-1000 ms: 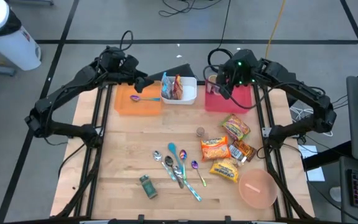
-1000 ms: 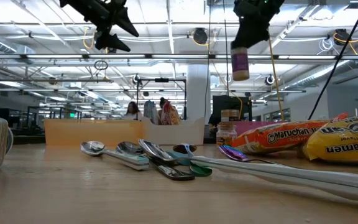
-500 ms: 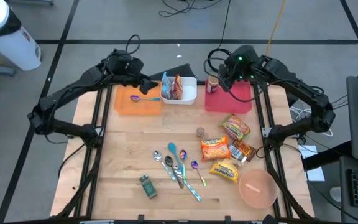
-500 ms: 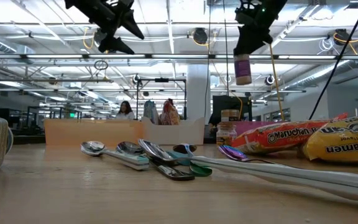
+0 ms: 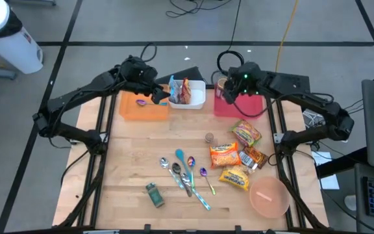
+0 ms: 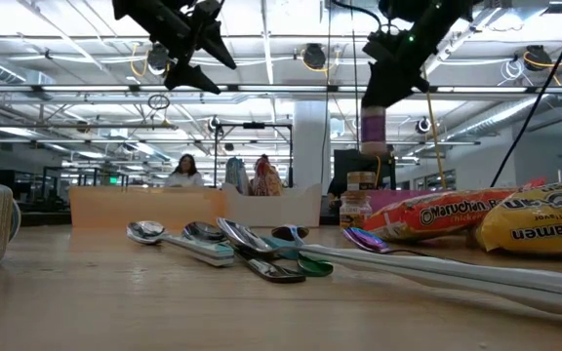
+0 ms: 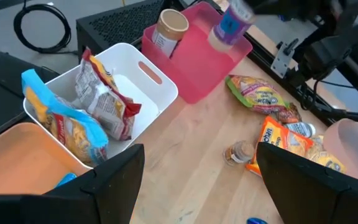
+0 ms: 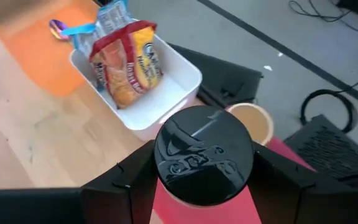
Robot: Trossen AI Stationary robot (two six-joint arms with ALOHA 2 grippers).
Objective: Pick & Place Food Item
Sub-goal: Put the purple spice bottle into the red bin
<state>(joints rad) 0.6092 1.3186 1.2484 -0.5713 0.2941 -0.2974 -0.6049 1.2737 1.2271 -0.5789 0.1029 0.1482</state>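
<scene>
Above the table's twelve-o'clock edge, over the pink bin (image 5: 240, 104), a black-capped jar (image 8: 202, 154) was held in the closed fingers of the right gripper (image 5: 229, 91), while the left gripper (image 5: 159, 97) was hung wide and empty over the orange tray (image 5: 135, 110) at eleven o'clock.

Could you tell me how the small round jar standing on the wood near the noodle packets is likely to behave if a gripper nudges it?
The small round jar seems to stand upright on the bare wooden table, so a nudge would probably slide or tip it. It looks hard and smooth, so fingers may slip. The orange noodle packet beside it might stop it on that side.
</scene>
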